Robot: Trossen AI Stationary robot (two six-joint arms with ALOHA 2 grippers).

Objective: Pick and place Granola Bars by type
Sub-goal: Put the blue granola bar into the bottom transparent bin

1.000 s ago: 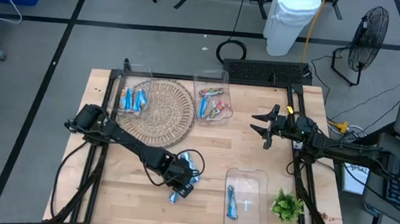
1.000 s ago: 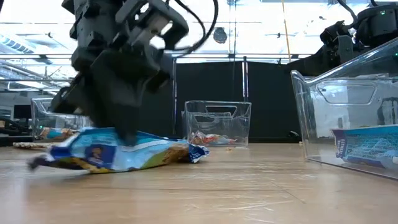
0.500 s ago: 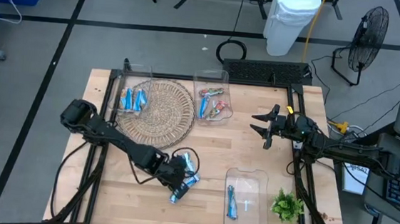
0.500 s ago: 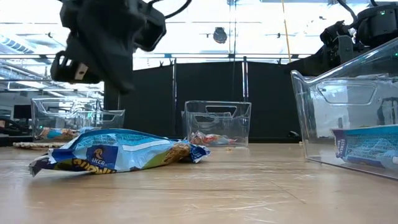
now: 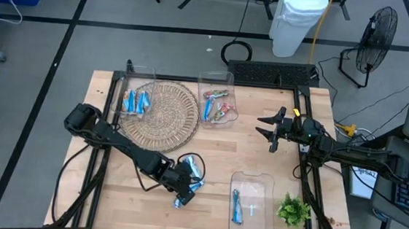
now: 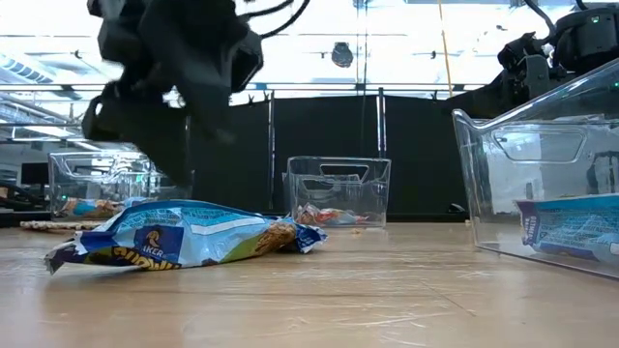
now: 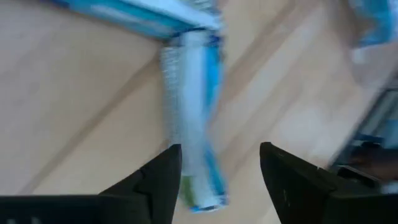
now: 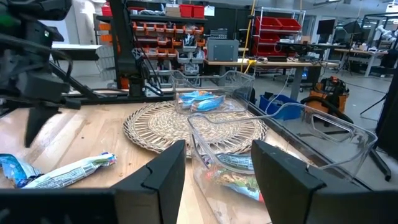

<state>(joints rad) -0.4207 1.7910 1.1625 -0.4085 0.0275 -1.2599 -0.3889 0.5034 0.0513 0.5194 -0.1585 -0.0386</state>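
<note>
Several blue-wrapped granola bars [image 5: 194, 168] lie loose on the wooden table, seen close in the low view as a blue bar pile [image 6: 184, 242]. My left gripper [image 5: 184, 187] hovers open just above them. In its wrist view one blue bar [image 7: 189, 118] lies on the wood, running in between the spread fingers of my left gripper [image 7: 219, 171]. My right gripper [image 5: 272, 131] waits open and level at the table's right side, holding nothing. Three clear bins hold more bars: a far-left bin [image 5: 137, 94], a far-middle bin [image 5: 218, 105] and a near bin [image 5: 252, 206].
A round wicker mat [image 5: 162, 111] lies at the far left between the two far bins. A green leafy sprig [image 5: 293, 209] sits by the near bin's right side. One blue bar [image 5: 236, 206] lies in the near bin. Bare wood stretches across the table's middle.
My left gripper has risen off the blue bar pile, where it was pressed down a second ago, and now hangs clear above it. The bars have stayed lying on the table.
</note>
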